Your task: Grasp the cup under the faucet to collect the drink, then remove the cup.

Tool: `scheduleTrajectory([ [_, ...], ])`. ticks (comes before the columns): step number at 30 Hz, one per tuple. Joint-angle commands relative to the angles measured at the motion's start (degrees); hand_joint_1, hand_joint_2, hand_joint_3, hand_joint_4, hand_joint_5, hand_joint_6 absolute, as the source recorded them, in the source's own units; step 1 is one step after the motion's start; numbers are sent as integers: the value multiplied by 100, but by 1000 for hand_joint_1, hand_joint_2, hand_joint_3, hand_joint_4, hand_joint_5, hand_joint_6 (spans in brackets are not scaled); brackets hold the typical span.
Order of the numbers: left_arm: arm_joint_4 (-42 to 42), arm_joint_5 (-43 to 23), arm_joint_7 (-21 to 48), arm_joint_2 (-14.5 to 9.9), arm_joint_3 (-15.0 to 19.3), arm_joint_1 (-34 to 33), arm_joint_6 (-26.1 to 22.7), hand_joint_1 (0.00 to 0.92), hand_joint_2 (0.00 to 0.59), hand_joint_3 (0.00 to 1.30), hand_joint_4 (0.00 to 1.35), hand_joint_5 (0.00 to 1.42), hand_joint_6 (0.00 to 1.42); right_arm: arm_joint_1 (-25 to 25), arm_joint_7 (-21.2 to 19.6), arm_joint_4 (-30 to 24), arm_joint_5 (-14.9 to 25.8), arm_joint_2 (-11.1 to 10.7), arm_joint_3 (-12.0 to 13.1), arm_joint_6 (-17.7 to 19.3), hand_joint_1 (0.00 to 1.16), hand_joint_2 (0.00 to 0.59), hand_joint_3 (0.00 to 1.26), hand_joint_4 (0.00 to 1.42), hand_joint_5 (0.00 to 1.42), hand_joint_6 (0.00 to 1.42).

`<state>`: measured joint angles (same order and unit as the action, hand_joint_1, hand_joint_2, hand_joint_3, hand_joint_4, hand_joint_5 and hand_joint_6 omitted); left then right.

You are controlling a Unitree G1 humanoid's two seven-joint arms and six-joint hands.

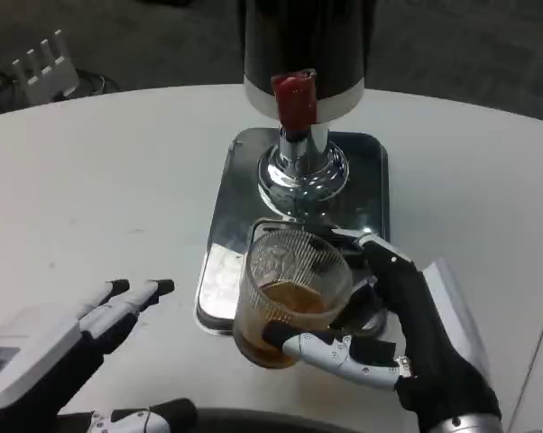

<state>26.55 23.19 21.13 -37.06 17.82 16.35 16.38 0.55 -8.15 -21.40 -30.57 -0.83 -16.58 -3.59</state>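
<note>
A ribbed clear glass cup [288, 293] with brown drink in its bottom sits tilted in my right hand [393, 338], whose fingers wrap its right side, with the thumb on its near side. The cup is in front of the dispenser, over the near edge of the shiny metal drip tray [222, 244]. The dispenser [303, 54] is black with a chrome base and a red faucet lever [295, 97] at the front centre. My left hand [100, 325] is held above the lower left of the table, fingers apart and holding nothing, well left of the cup.
The round white table [100, 180] stretches to the left and right of the tray. A white object [44, 65] sits beyond the table's far left edge on the dark floor.
</note>
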Motion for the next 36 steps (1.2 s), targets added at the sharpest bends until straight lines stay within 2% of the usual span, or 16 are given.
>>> scheduleTrajectory([
  [1,21,-15,-48,-12,48,56,64,0,101,37,0,0,170,-38,-19,-164,-8,1,48,120,889,196,624,653,842,837],
  [10,54,-47,56,-85,-34,36,85,0,100,37,0,0,163,-193,114,-198,8,2,139,62,890,196,625,661,857,840],
  [17,214,-56,87,-70,-88,171,180,0,100,37,0,0,159,-30,456,-510,26,-252,157,144,892,192,635,662,869,870],
  [21,205,-89,112,-72,-102,169,178,0,100,40,0,0,158,40,582,-631,112,-245,207,72,895,188,638,662,878,875],
  [23,199,-105,134,-89,-109,149,191,0,100,42,0,0,157,70,655,-707,92,-316,209,113,896,187,639,667,884,882],
  [26,230,-104,157,-100,-113,162,232,0,100,44,0,0,157,140,821,-826,163,-457,268,140,898,187,639,674,886,885],
  [36,464,-44,178,-73,-80,297,342,0,100,46,0,0,156,497,1260,-1399,391,-681,448,36,909,190,653,678,897,901],
])
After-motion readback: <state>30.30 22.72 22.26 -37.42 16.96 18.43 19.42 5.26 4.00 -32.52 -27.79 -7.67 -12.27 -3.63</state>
